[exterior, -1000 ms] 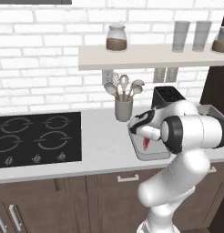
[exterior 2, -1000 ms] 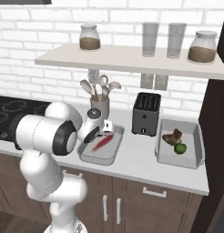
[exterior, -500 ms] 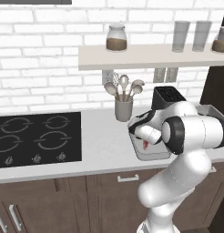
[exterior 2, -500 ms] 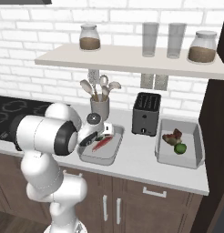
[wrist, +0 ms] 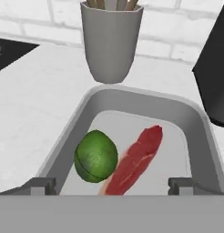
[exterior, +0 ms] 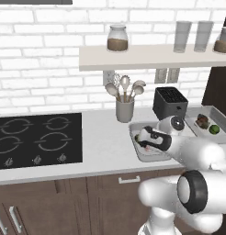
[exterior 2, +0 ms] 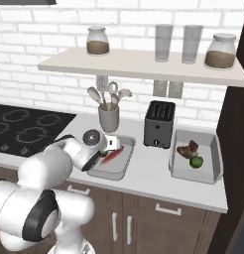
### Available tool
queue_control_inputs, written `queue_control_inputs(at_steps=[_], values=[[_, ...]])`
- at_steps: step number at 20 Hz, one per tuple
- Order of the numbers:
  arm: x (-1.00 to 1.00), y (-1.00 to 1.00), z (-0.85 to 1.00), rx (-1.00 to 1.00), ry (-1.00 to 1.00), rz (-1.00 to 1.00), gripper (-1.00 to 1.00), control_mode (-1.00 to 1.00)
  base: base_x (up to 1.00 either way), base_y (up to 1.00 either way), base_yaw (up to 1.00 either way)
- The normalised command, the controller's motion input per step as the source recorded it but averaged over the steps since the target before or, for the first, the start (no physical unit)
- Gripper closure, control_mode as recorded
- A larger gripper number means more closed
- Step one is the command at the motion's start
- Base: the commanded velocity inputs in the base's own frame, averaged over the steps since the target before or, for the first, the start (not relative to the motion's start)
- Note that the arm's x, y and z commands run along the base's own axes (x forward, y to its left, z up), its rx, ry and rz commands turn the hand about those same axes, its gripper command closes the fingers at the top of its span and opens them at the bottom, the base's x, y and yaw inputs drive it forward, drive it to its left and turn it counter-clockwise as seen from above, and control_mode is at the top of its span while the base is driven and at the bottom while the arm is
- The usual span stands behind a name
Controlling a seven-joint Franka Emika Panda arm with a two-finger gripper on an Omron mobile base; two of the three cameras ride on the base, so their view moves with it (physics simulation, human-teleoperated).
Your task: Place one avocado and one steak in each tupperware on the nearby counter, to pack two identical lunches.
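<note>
The near grey tupperware (wrist: 132, 98) holds a green avocado (wrist: 95, 156) and a red steak (wrist: 136, 159) lying side by side. My gripper (wrist: 111, 185) hovers open just above them, holding nothing. From the base views the gripper (exterior 2: 111, 144) (exterior: 144, 140) hangs over this tupperware (exterior 2: 106, 174) (exterior: 149, 158) on the counter (exterior 2: 149, 173). The steak (exterior 2: 112, 155) shows beneath it. To the right, a second tupperware (exterior 2: 211, 173) (exterior: 193, 120) holds another steak (exterior 2: 187, 149) and avocado (exterior 2: 195, 161).
A black toaster (exterior 2: 158, 124) stands between the two containers, towards the wall. A grey utensil holder (exterior 2: 108, 118) (wrist: 111, 45) sits right behind the near one. The black stove (exterior: 36, 140) lies to the left. A shelf (exterior 2: 144, 72) with jars and glasses hangs overhead.
The jaws have opened wide and let go of the avocado, which now lies in the near tupperware beside the steak.
</note>
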Motion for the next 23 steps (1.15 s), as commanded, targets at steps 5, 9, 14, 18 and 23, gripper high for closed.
queue_control_inputs(at_steps=[5,9,14,18,23], values=[[-0.73,0.0,1.0,-0.06,-0.19,0.0,-1.0,-1.0,0.0,0.0,0.0],[-0.87,0.09,1.0,-0.08,-0.16,0.0,-1.0,-1.0,0.0,0.0,0.0],[-0.98,0.49,1.0,-0.11,-0.08,0.0,-1.0,-1.0,0.0,0.0,0.0],[-0.86,0.79,0.99,-0.16,0.0,0.0,-1.0,-1.0,0.0,0.0,0.0],[-0.85,0.85,0.31,-0.21,0.0,0.0,-1.0,-1.0,0.0,0.0,0.0]])
